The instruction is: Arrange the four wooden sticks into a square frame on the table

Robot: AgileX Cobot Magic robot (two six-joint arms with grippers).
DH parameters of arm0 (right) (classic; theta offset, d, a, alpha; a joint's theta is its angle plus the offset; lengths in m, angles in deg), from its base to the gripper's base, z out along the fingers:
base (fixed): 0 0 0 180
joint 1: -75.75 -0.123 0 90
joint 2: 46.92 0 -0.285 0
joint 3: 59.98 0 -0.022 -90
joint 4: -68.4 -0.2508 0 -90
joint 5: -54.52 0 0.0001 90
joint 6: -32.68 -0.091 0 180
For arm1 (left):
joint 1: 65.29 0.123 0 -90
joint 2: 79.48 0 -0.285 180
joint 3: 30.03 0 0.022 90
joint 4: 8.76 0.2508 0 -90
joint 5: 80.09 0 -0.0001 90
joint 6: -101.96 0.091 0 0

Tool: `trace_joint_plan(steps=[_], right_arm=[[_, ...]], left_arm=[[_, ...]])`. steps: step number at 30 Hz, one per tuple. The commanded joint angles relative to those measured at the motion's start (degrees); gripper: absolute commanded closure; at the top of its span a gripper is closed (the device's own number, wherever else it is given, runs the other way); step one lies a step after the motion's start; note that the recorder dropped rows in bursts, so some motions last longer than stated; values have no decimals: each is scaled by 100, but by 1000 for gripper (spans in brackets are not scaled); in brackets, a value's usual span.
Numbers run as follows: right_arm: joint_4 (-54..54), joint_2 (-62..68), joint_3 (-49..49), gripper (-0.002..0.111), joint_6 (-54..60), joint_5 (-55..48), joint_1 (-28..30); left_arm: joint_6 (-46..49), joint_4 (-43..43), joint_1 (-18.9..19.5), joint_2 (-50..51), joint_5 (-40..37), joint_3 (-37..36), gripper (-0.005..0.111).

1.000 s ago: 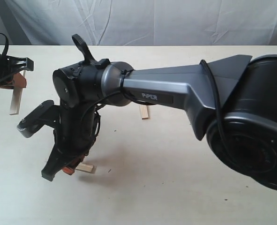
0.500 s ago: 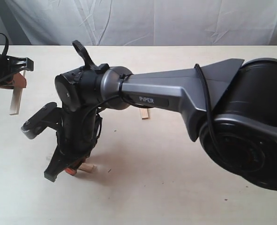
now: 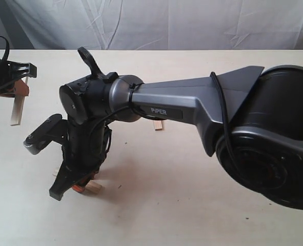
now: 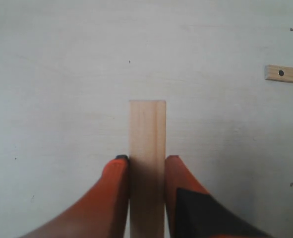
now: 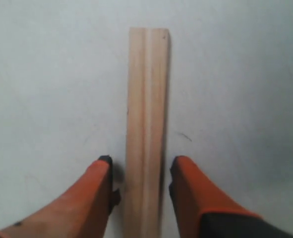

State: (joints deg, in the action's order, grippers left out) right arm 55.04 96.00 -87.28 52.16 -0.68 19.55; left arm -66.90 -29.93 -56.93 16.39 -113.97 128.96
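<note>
Right gripper (image 3: 66,190) sits slightly lower than a second ago, lower left of exterior frame | jaws apart, straddling near stick (image 5: 145,124) lying on table (image 3: 182,205), not pinching | mid-frame stick (image 3: 157,123) peeks from behind arm (image 3: 192,102) | upper left: left gripper (image 4: 146,161) clamps hanging stick (image 4: 146,134)

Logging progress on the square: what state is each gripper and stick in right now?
Left gripper: shut on left stick.
Left stick: gripped, end sticking out.
Right gripper: open, straddling right stick.
Right stick: ungripped, between the fingers.
Holed stick: lying loose on table.
</note>
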Motion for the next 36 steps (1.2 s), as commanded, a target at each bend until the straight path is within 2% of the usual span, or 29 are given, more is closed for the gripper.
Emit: trace_joint_plan(steps=[1, 2, 4, 6, 7, 13, 18, 21, 23, 28, 30, 32, 36], right_arm=[[106, -72, 26, 69, -7, 19, 24], [106, -35, 26, 70, -7, -35, 24], [140, 35, 26, 80, 61, -139, 24], [147, 45, 26, 104, 61, -197, 24], [194, 45, 26, 108, 46, -200, 24], [1096, -469, 17, 108, -461, -164, 24], [3208, -688, 27, 108, -1948, -208, -55], [3934, -568, 27, 107, -2452, -477, -260], [4014, -466, 50, 100, -2560, -545, -396], [4003, -292, 132, 58, -2568, -453, -754], [3985, -284, 132, 45, -2568, -453, -847], [3985, -374, 132, 42, -2584, -453, -890], [3789, -721, 132, 42, -2744, -453, -702]], left_arm=[[-6, -25, -55, 22, 40, 36, 107], [-6, -25, -55, 22, 40, 36, 107], [-6, -25, -55, 22, 40, 36, 107], [-6, -25, -55, 22, 40, 36, 107], [-6, -25, -55, 22, 40, 36, 107], [-6, -25, -55, 22, 40, 36, 107], [-6, -25, -55, 22, 40, 36, 107], [-6, -25, -55, 22, 63, 36, 107], [-6, -25, -55, 22, 95, 36, 107], [-6, -25, -55, 22, 95, 36, 107], [-6, -46, -55, 22, 92, 36, 107], [-6, -46, -55, 22, 92, 36, 107], [-6, -46, -55, 22, 92, 36, 107]])
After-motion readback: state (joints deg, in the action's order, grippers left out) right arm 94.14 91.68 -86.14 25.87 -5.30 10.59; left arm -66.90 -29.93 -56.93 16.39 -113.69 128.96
